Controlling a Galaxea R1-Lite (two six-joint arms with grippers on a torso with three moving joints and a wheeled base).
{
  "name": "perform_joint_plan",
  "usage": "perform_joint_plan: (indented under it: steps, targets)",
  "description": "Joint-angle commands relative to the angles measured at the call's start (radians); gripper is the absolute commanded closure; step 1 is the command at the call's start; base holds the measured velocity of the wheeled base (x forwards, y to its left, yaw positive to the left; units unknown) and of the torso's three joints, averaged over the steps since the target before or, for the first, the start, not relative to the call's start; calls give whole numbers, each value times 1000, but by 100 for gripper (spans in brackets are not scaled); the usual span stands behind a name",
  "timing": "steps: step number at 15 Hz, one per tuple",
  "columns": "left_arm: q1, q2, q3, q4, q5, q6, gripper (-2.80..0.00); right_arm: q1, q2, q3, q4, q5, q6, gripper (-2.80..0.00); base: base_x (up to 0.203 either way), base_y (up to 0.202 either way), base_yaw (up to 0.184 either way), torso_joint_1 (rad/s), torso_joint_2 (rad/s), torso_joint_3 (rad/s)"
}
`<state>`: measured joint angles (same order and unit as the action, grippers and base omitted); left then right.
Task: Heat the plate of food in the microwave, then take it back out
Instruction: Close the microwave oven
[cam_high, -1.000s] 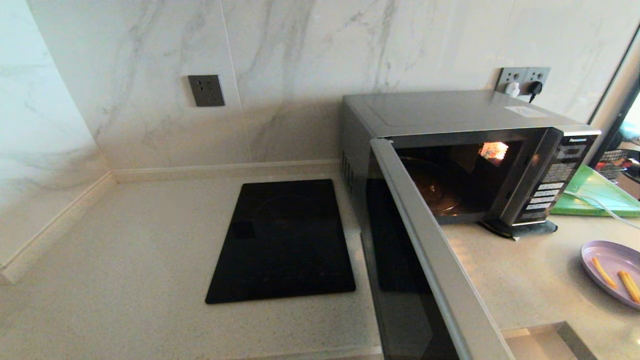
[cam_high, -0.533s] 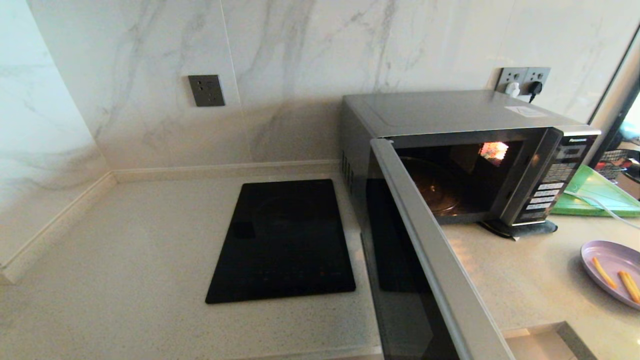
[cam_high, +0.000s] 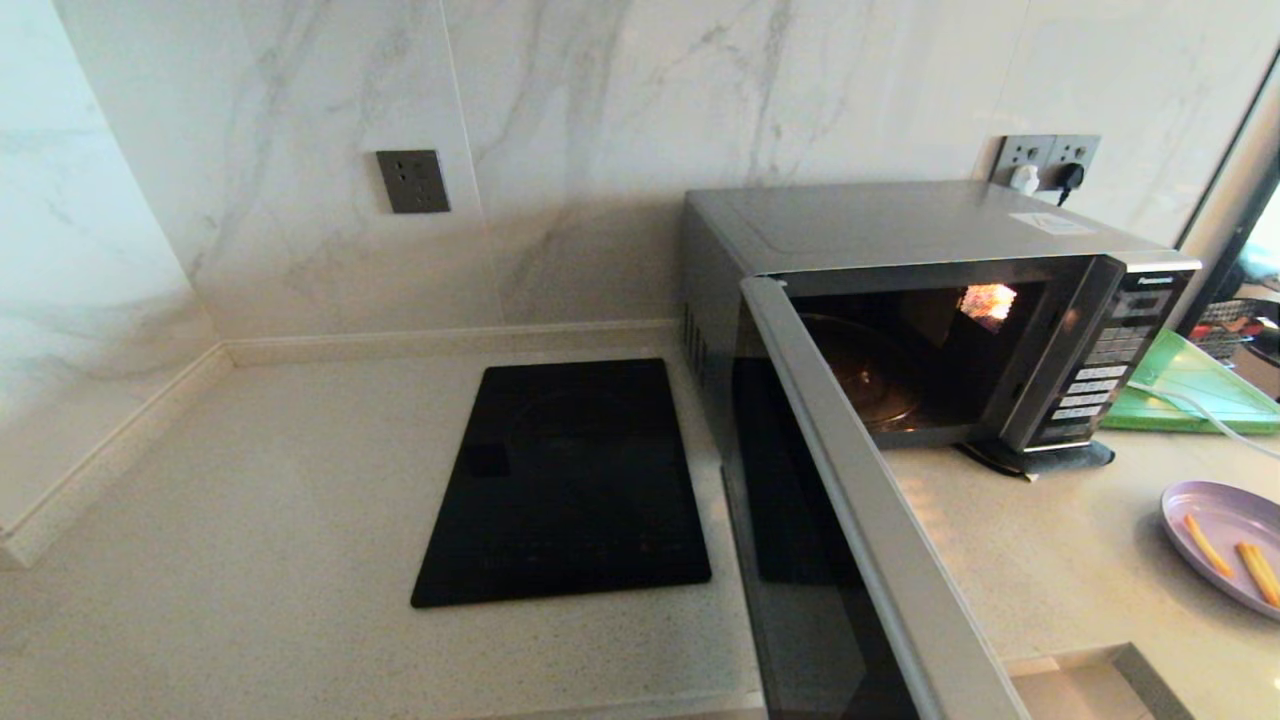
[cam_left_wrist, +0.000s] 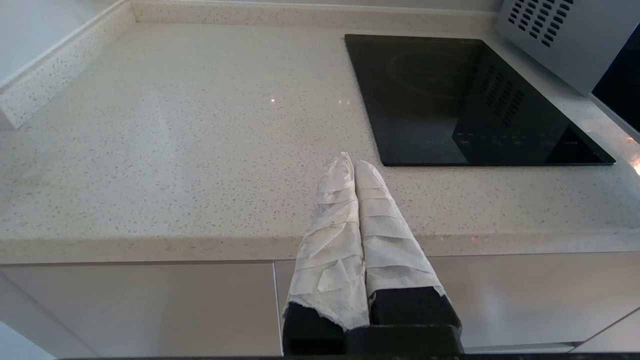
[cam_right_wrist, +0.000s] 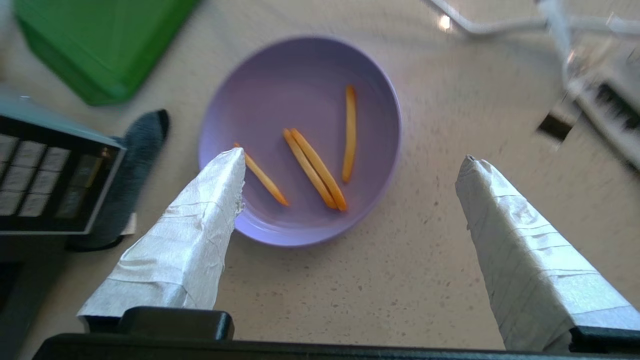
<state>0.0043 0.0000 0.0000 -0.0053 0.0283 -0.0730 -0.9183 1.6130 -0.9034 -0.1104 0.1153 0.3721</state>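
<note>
**Right gripper spread above the plate; microwave door open**

Nearest, right wrist view: right gripper (cam_right_wrist: 352, 165) hangs over the counter (cam_right_wrist: 390, 280), its two tape-wrapped fingers (cam_right_wrist: 200, 220) set wide apart and holding nothing. The plate of food (cam_right_wrist: 300, 100) lies on the counter below and just ahead of the tips. One finger overlaps the plate's near rim in this view; the other is off to the side over bare counter. Contact cannot be judged. Four orange sticks lie in the plate, two of them side by side.

Just beyond the plate: the microwave's button panel (cam_right_wrist: 45, 175) on one side, green board (cam_right_wrist: 100, 40) past it.

Left wrist view: left gripper (cam_left_wrist: 352, 165) hovers above the counter near its front edge, fingers pressed together, nothing between them. Black cooktop (cam_left_wrist: 465, 100) lies ahead of it.

Head view, farther: microwave (cam_high: 900, 230) stands on the counter, door (cam_high: 850, 500) swung open toward the robot, cavity lit. Plate at the right edge, well right of the open door, in front of the green board. Wall sockets (cam_high: 1045, 160) behind.
</note>
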Motion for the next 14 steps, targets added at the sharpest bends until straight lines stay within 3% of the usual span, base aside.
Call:
perform_joint_plan:
  steps: [1,4,10,12,14]
  targets:
    - [0,2,0,-1,1,-1,0,19,-97,-4,-1,3,-15,-280,0,0,0,0,0,0]
    - [0,2,0,-1,1,-1,0,172,-128,14,7,-19,-19,-280,0,0,0,0,0,0]
    - [0,0,0,-1,1,-1,0,650,-216,62,71,-118,-9,-280,0,0,0,0,0,0]
    - [0,2,0,-1,1,-1,0,797,-240,40,175,-119,29,-280,0,0,0,0,0,0]
    - [0,2,0,-1,1,-1,0,889,-242,9,218,-52,101,-280,0,0,0,0,0,0]
